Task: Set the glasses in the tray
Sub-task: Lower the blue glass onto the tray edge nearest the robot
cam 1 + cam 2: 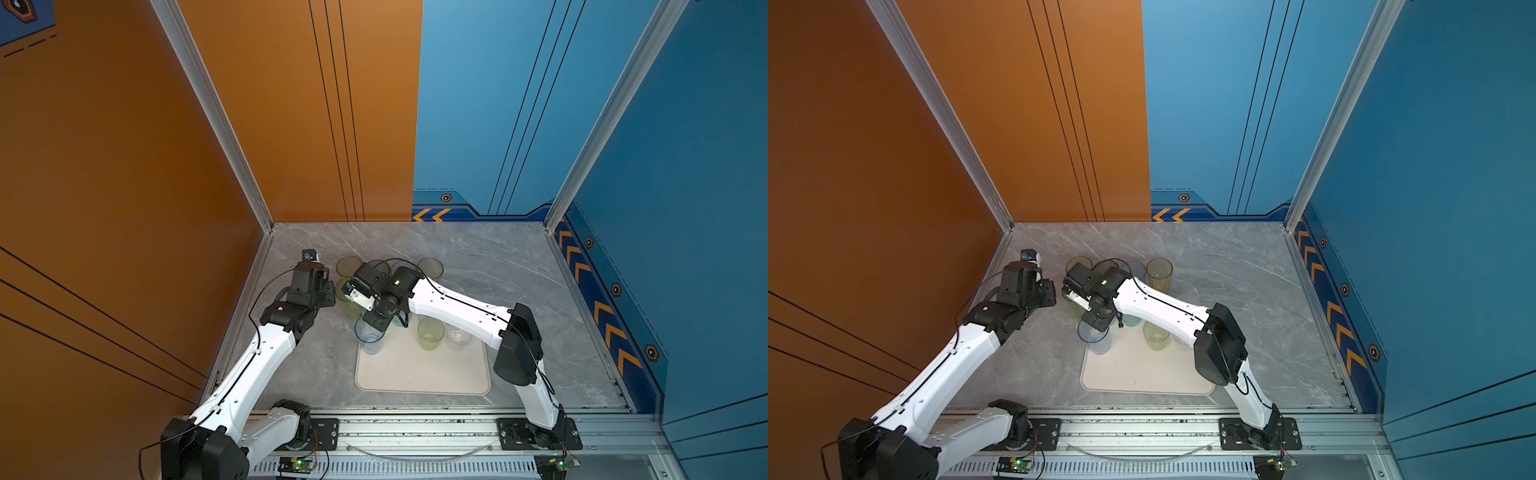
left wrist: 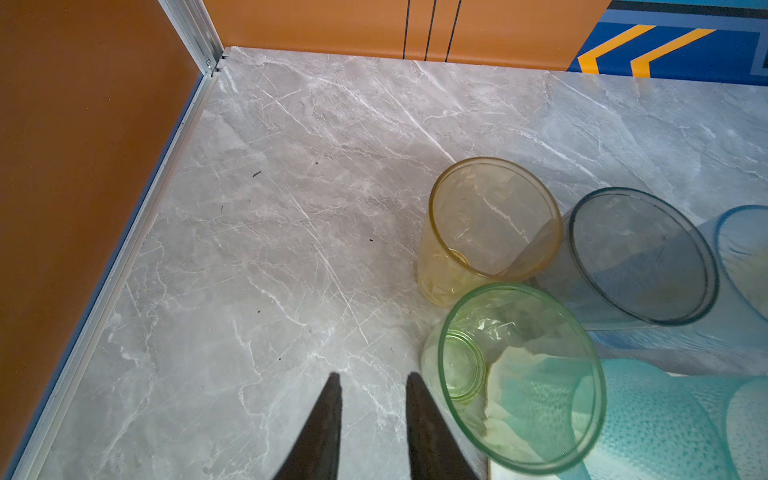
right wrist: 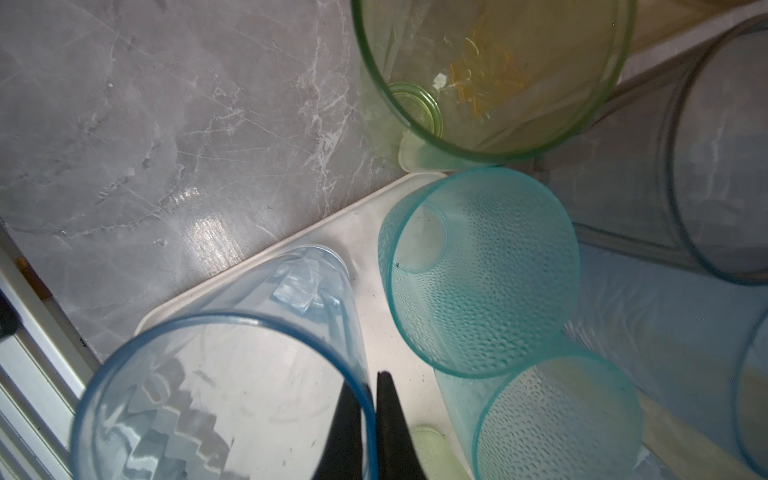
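Note:
My right gripper [image 3: 365, 382] is shut on the rim of a tall blue glass [image 3: 291, 286], one finger inside and one outside. The blue glass [image 1: 369, 337] is upright at the far left corner of the cream tray [image 1: 424, 372]. Two frosted teal glasses [image 3: 478, 270] stand next to it. A pale green glass [image 1: 431, 332] and a clear glass [image 1: 459, 335] stand along the tray's far edge. My left gripper [image 2: 372, 378] is open over bare marble, with nothing between its fingers. It is close beside a green glass [image 2: 519, 374].
Behind the tray on the marble table stand a yellow glass [image 2: 490, 216], a smoke-grey glass [image 2: 640, 253] and another yellow glass [image 1: 1159, 272]. The orange wall and its metal rail [image 2: 124, 257] run close along the left arm. The tray's near half [image 1: 1142, 374] is bare.

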`<action>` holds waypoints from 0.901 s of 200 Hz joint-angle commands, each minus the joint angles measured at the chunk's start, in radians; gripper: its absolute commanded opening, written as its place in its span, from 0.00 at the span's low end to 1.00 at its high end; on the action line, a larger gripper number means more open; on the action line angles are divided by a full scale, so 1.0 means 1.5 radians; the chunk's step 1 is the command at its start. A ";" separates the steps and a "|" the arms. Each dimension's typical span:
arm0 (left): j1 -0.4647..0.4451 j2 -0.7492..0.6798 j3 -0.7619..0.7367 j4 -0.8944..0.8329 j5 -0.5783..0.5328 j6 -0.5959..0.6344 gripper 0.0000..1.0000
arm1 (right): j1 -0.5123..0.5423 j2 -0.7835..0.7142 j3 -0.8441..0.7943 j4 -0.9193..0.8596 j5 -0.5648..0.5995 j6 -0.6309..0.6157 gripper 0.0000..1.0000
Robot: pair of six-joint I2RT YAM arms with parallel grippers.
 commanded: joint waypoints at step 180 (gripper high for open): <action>0.008 0.002 0.000 -0.009 0.017 0.008 0.29 | -0.010 -0.014 0.011 -0.018 -0.014 0.000 0.24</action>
